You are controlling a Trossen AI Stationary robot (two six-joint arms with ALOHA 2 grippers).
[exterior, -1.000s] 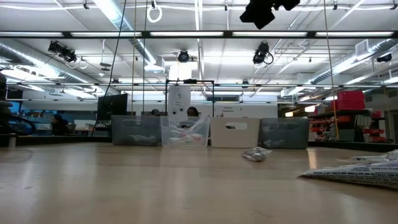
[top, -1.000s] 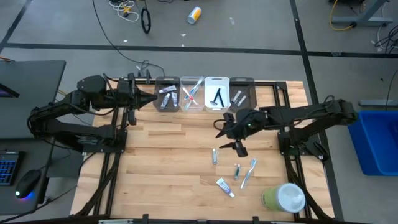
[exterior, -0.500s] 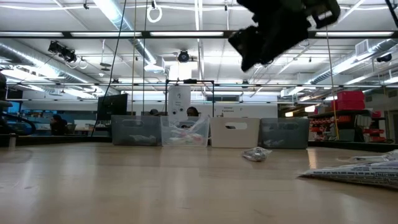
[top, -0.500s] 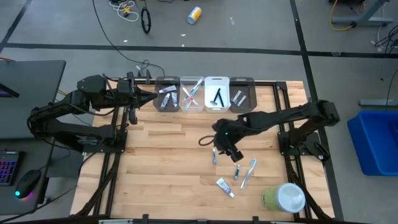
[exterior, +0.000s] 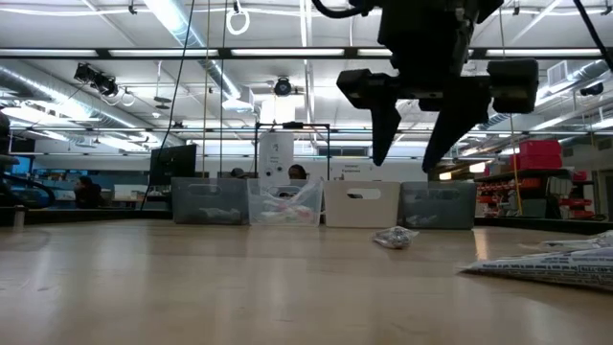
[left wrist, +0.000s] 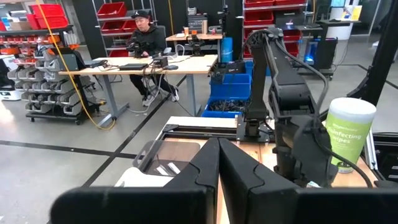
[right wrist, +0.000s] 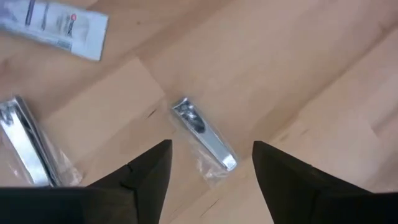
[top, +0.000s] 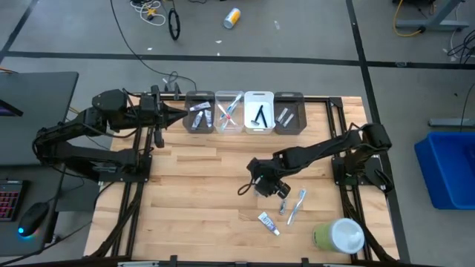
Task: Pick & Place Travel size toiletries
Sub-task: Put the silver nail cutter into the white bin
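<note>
The right gripper (top: 261, 185) hangs above the worktop (top: 200, 185) with its fingers (right wrist: 149, 171) part open, over a small wrapped metal clipper (right wrist: 204, 135) that lies flat below them, untouched. A white tube (top: 269, 222) and a toothbrush (top: 297, 205) lie nearby. The left gripper (top: 178, 113) waits shut beside the 4 bins (top: 243, 111).

Pale wooden table (top: 200, 185); silvery clipper (right wrist: 203, 133); green-and-white container (top: 339, 235).
</note>
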